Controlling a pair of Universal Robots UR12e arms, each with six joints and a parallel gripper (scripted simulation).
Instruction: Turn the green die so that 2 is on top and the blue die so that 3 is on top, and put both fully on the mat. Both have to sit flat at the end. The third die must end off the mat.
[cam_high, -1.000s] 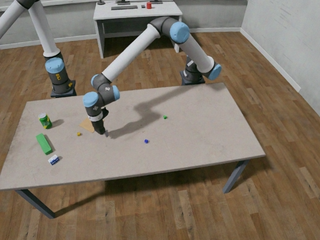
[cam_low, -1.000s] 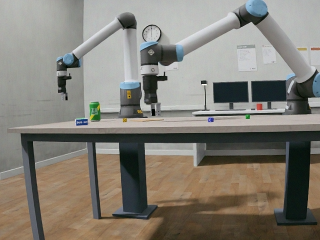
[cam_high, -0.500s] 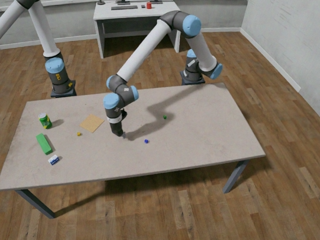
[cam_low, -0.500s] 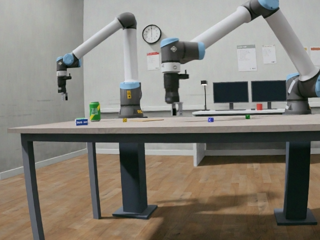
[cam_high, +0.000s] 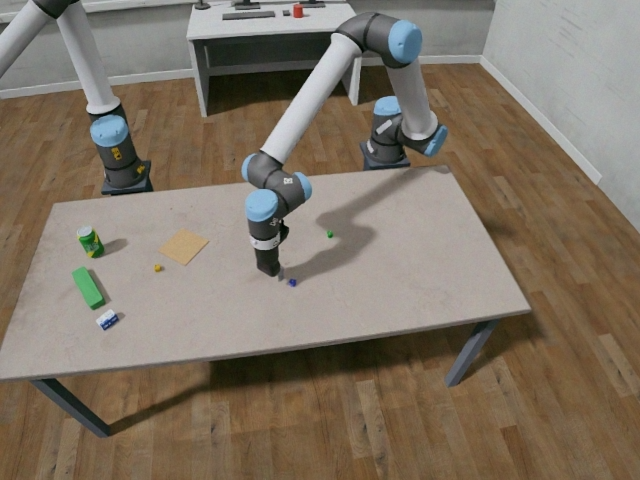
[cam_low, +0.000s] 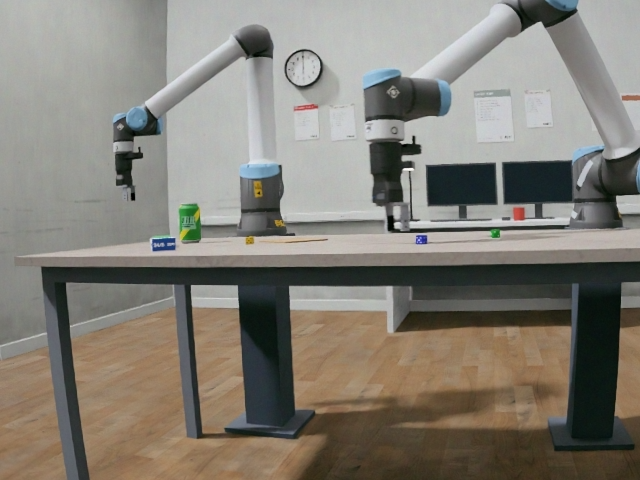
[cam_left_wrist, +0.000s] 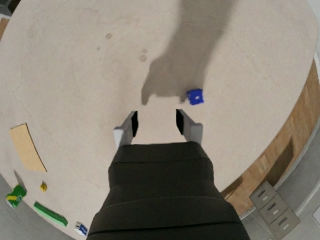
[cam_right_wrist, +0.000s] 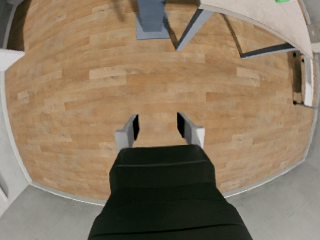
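The left gripper (cam_high: 280, 274) (cam_low: 398, 225) (cam_left_wrist: 157, 117) hangs over the table (cam_high: 403, 289) (cam_low: 330, 253) with its fingers spread and nothing between them, near the blue die (cam_high: 292, 282) (cam_low: 421, 239) (cam_left_wrist: 195, 96), while the right gripper (cam_low: 128, 194) (cam_right_wrist: 158, 121), likewise released, is held over the floor beyond the table's end. The green die (cam_high: 329, 234) (cam_low: 495, 233) sits farther back on the table, and both it and the blue one are well apart from the tan mat (cam_high: 184, 246) (cam_low: 294, 239) (cam_left_wrist: 28, 148). The yellow die (cam_high: 157, 268) (cam_low: 250, 240) (cam_left_wrist: 43, 186) lies off the mat, just beside it; the dice look too small here for me to read their top faces with any confidence.
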